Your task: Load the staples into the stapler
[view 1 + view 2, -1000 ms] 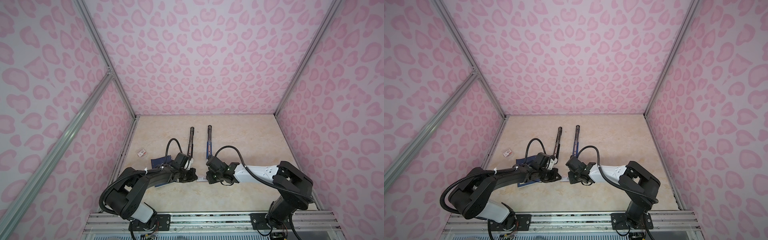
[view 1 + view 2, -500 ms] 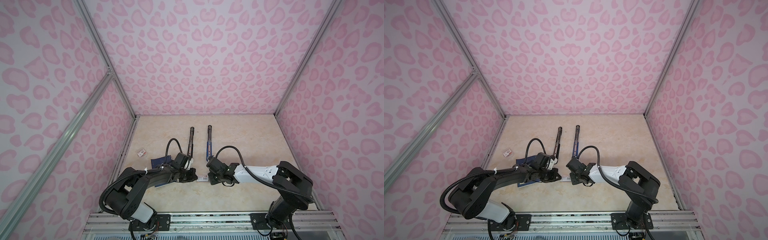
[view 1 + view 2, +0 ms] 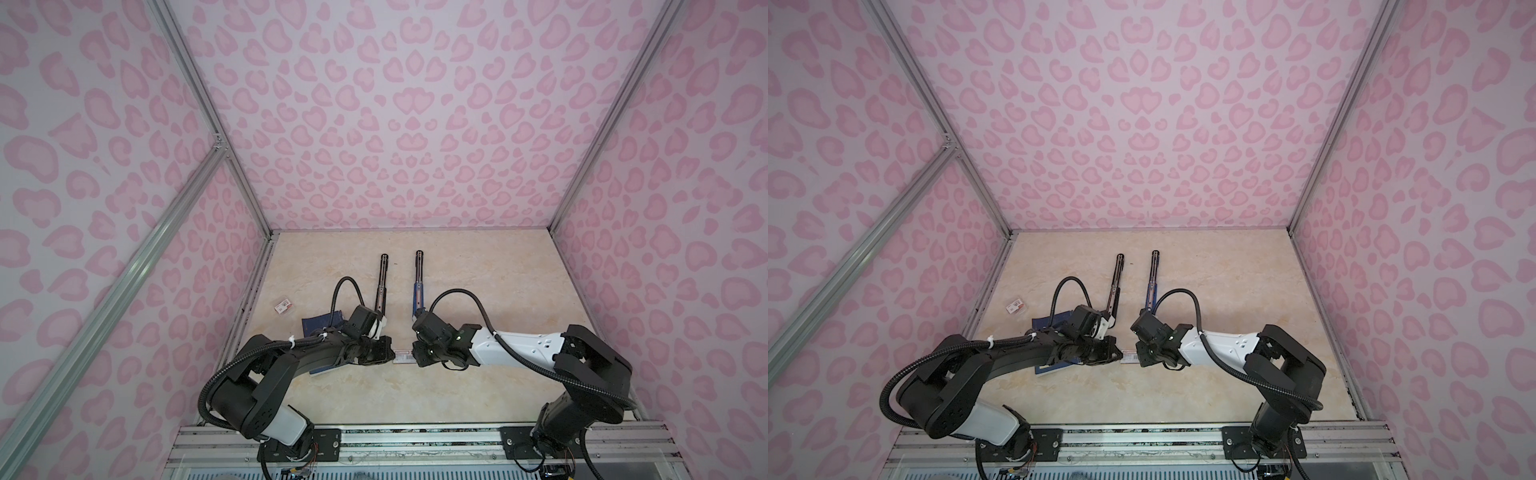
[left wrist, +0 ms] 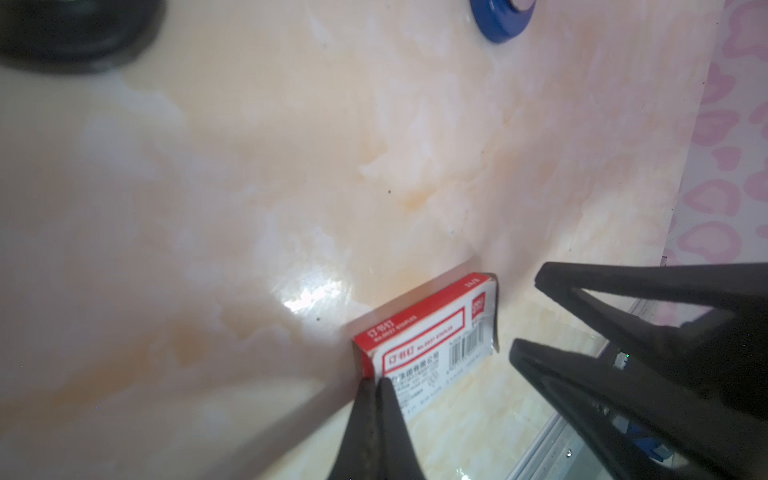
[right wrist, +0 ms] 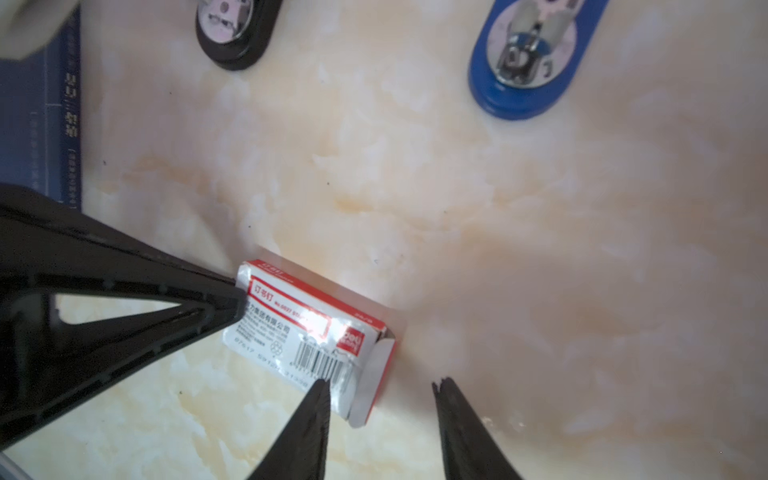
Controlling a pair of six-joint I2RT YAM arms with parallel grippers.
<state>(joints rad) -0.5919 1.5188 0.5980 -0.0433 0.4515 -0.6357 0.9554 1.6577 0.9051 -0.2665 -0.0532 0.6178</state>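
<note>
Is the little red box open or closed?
Open: the box has its white end flap sticking out by the right gripper.

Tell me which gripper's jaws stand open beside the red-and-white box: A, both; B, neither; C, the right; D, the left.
C: the right gripper shows a gap between its fingers at the flap end of the red-and-white box, while the left gripper is pinched shut on its other end.

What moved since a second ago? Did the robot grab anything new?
Only the right arm moved a little, its gripper opening slightly wider. The left gripper still pinches one end of the staple box, and the right gripper still hovers open at its flap end. The black stapler and blue stapler lie where they were.
</note>
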